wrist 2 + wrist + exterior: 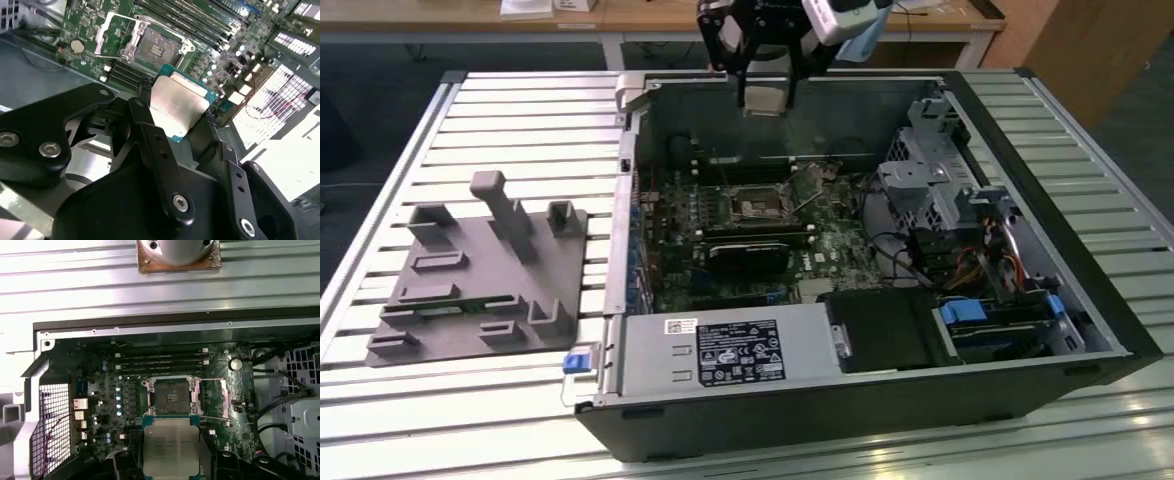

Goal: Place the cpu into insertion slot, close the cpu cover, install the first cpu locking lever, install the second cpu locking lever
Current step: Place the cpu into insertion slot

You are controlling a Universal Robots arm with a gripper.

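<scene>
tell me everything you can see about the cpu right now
The cpu is a small, flat square chip: a dull silver-grey metal lid with faint print, on a thin green board that shows as a rim. It is clamped by opposite edges between the black gripper's fingers, metal side towards the wrist cameras, in the air above the motherboard and short of the open, empty square black insertion slot. Nothing else touches it.

cpu point(171, 447): silver-grey top, teal-green border. insertion slot point(171, 395): dark centre, silvery rim. motherboard point(100, 390): green. gripper point(177, 107): black. computer case point(854, 415): black. counter point(520, 110): silver-grey, slatted stripes. fixture block point(467, 280): plain grey.
</scene>
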